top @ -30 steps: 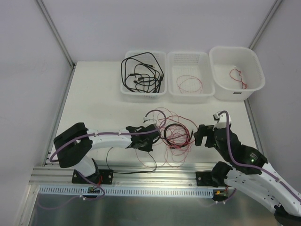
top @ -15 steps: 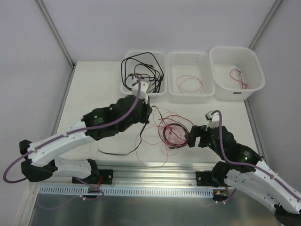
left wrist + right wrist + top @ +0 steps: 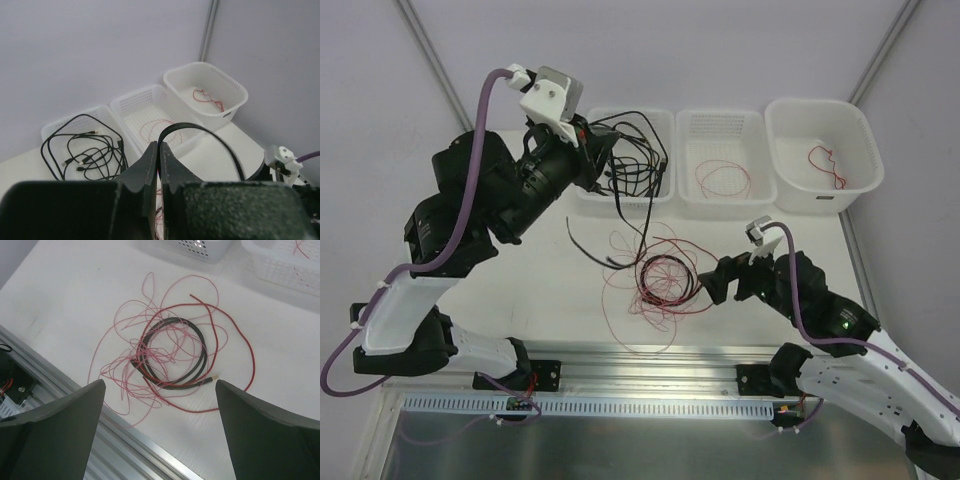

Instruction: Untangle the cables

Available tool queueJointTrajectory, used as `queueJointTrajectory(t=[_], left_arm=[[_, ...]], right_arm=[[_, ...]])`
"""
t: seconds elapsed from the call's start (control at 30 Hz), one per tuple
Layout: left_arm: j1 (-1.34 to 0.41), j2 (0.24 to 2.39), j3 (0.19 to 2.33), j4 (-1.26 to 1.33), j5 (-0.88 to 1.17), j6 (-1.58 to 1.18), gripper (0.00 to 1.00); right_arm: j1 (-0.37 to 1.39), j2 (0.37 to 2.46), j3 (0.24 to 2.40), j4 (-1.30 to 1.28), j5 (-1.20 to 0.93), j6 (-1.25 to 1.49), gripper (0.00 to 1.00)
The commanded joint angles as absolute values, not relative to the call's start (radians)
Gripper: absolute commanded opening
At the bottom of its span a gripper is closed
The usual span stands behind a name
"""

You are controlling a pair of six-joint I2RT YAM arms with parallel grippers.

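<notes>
A tangle of thin pink and red wires around a coiled black cable (image 3: 665,282) lies on the white table; in the right wrist view the tangle (image 3: 170,355) sits just beyond my fingers. My left gripper (image 3: 603,150) is raised high near the left bin and is shut on a black cable (image 3: 200,128). This cable loops out of the jaws and hangs down to the table (image 3: 582,243). My right gripper (image 3: 712,283) is wide open and empty, low at the tangle's right side, and in its own view (image 3: 160,382) the jaws stand far apart.
Three white bins stand at the back. The left bin (image 3: 585,195) holds several black cables, the middle bin (image 3: 720,208) a red wire loop, the right bin (image 3: 820,205) a small red wire. An aluminium rail (image 3: 650,375) runs along the table's near edge.
My left arm has risen from the table toward the left bin, drawing a black cable up out of the tangle. The tangle shifted left. My right gripper moved left after it.
</notes>
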State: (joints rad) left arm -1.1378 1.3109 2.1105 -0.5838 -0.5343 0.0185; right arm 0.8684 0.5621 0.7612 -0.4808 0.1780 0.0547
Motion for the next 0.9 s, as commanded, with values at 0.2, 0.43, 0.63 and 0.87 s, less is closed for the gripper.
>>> queueJointTrajectory(t=[0.2, 0.43, 0.63, 0.87], left_arm=[[-1.031, 1.367, 2.069, -0.609, -0.511, 0.115, 0.00], [-0.805, 1.511, 2.266, -0.604, -0.331, 0.075, 0.00], [-0.729, 1.655, 2.503, -0.476, -0.305, 0.164, 0.00], [-0.617, 1.690, 2.365, -0.049, -0.321, 0.238, 0.00]], right_arm=[[0.870, 0.624, 0.815, -0.400, 0.117, 0.008, 0.97], [0.870, 0.539, 0.762, -0.471, 0.158, 0.051, 0.97], [0.870, 0.499, 0.778, -0.584, 0.192, 0.048, 0.97], [0.868, 0.486, 0.782, -0.609, 0.183, 0.058, 0.97]])
